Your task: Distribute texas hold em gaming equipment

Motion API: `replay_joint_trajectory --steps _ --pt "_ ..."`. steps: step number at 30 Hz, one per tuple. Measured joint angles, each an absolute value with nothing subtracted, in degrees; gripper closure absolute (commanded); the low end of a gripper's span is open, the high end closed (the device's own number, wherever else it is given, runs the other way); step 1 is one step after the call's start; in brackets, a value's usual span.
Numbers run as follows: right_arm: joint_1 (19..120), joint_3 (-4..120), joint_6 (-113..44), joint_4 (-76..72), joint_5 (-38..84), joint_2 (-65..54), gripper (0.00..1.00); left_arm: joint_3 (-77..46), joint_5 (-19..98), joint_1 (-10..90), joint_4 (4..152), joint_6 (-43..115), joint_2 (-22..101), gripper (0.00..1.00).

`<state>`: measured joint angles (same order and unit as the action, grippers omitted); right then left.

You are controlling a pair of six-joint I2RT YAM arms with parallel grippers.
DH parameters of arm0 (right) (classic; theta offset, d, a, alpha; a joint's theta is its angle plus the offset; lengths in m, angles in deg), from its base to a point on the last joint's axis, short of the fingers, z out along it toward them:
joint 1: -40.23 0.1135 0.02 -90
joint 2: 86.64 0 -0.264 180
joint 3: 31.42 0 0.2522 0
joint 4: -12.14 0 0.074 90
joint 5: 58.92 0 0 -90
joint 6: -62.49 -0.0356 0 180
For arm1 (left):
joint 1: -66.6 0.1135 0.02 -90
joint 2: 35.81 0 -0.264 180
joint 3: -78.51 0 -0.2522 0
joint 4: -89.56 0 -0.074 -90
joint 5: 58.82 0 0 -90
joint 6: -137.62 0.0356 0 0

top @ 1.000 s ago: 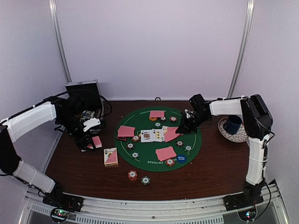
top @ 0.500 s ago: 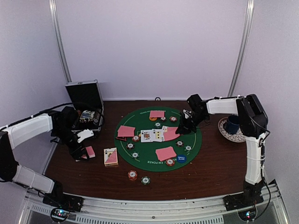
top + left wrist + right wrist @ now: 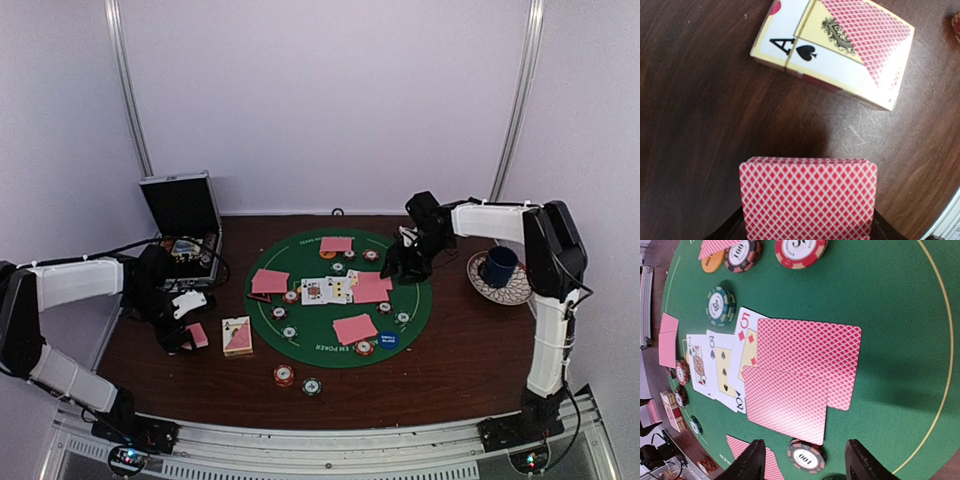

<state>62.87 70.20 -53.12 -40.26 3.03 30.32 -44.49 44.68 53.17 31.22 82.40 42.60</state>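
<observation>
My left gripper (image 3: 183,325) is shut on a stack of pink-backed cards (image 3: 808,197), held low over the brown table left of the card box (image 3: 840,50). The stack hides most of its fingers in the left wrist view. On the right part of the green poker mat (image 3: 340,345), my right gripper (image 3: 805,465) stands open with nothing held. Two pink-backed cards (image 3: 807,372) lie overlapped on the mat just ahead of it. A red-and-black chip (image 3: 806,456) lies between its fingertips. Face-up cards (image 3: 327,290) lie at the mat's centre.
The open black case (image 3: 185,225) stands at the back left. A patterned plate (image 3: 520,292) with a blue cup (image 3: 498,266) is at the far right. Two chips (image 3: 284,375) lie on the wood in front of the mat. A blue disc (image 3: 388,340) and an orange disc (image 3: 714,261) are on the mat.
My right gripper has opened and let go of a pink-backed card, which now lies on the mat. My left arm has drawn back toward the near edge with its card stack.
</observation>
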Motion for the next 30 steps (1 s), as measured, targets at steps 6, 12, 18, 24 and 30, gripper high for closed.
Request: replay_joint_trajectory --steps 6,12,18,24,30 --pt "62.95 66.77 -53.53 -39.51 4.58 21.93 0.36 -46.76 44.37 53.17 35.09 82.38 44.65 0.95" --pt "63.13 62.15 -54.25 -38.22 5.65 14.83 0.22 -47.11 44.46 53.17 37.54 82.14 46.58 0.24" --pt "63.41 58.09 -54.67 -37.96 8.38 10.13 0.00 -48.33 45.36 53.17 38.15 82.47 45.39 0.03" --pt "63.61 55.97 -54.23 -38.49 13.30 5.04 0.00 -45.80 46.86 53.17 33.36 82.40 43.08 0.02" --pt "63.63 49.76 -52.83 -37.59 25.76 -3.82 0.00 -36.66 47.21 53.17 30.06 79.04 41.99 0.02"
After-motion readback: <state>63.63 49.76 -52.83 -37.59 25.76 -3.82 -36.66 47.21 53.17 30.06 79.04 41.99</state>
